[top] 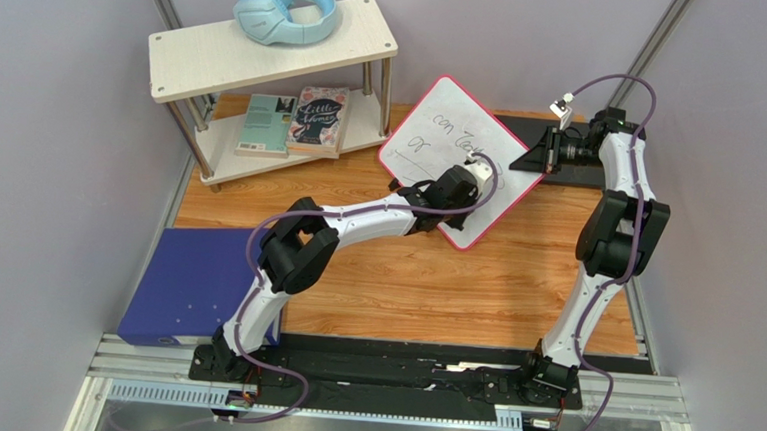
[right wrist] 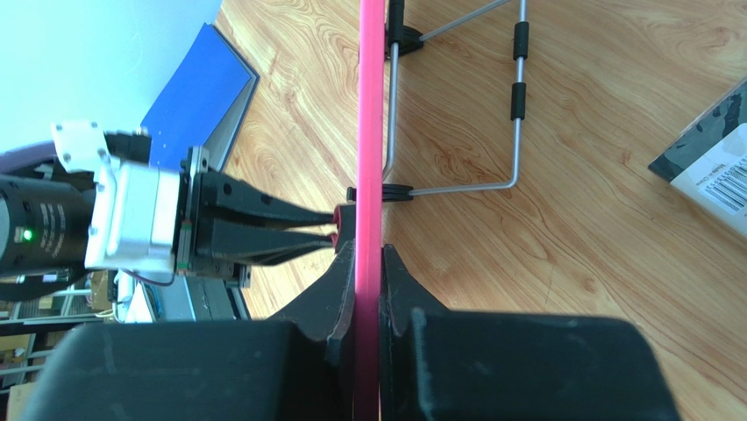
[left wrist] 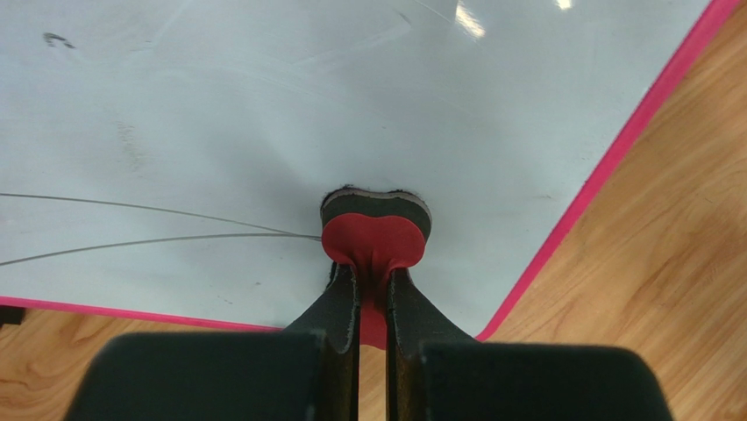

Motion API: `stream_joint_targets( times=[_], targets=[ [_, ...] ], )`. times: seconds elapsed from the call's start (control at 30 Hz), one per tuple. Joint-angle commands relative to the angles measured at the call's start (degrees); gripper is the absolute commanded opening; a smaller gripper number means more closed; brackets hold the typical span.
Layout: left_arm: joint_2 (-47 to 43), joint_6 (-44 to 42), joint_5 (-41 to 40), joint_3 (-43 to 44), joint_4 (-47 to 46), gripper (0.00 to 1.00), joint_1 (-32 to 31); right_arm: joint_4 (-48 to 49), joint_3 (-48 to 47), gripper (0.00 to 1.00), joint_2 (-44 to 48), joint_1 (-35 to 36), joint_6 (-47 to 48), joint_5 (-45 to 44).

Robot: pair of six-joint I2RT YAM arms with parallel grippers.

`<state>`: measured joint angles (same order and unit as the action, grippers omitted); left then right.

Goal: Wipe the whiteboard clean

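**A:** Where is the board?

**B:** The glossy white, rectangular, pink-rimmed whiteboard (top: 432,143) is at the far middle of the light-brown wooden table (top: 453,290). It is turned corner-wise, between the white two-tier shelf (top: 267,53) and the right arm. The right wrist camera sees it edge-on, with a grey wire stand (right wrist: 517,105) on its back face.

**A:** Is it flat on the wood?

**B:** It looks tilted and propped on that stand, but I can't tell how much of it touches the table.

**A:** And the pincers?

**B:** The right gripper (right wrist: 368,263) is clamped on the board's pink rim at its right-hand edge, one finger on each face. The left gripper (left wrist: 373,285) is closed on the red handle of a small eraser (left wrist: 375,230) with a dark felt pad. The pad is pressed against the white face, close to a corner and just inside the rim.

**A:** Any writing?

**B:** There is black handwriting (top: 455,123) across the upper half. Around the pad the surface is plain white, apart from faint smudges and two thin grey lines.

**A:** What else is around?

**B:** Pale-blue headphones (top: 282,11) sit on the shelf's top board, and two paperback books (top: 303,120) lie on its lower one. A dark blue-purple binder (top: 193,284) lies at the table's left edge, beside the left arm.
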<state>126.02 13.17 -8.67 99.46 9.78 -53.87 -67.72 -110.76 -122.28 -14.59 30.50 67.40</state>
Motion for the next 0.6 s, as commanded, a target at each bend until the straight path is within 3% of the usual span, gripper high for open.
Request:
stream_joint_targets(
  times=[0.0, 0.3, 0.57],
  targets=[
    [1.5, 1.0, -4.5, 3.0, 0.1, 0.0, 3.9, -4.5, 0.0, 0.0, -2.1, 3.1, 6.7, -7.2],
    [2.8, 2.5, -5.6, 4.3, 2.3, 0.0, 8.2, -5.0, -0.1, 0.0, -2.2, 3.1, 7.1, -7.2],
    [3.6, 9.1, -2.8, 4.3, 4.5, 0.0, 12.3, -5.0, -0.1, 0.0, -2.3, 3.1, 7.3, -7.2]
  ],
)
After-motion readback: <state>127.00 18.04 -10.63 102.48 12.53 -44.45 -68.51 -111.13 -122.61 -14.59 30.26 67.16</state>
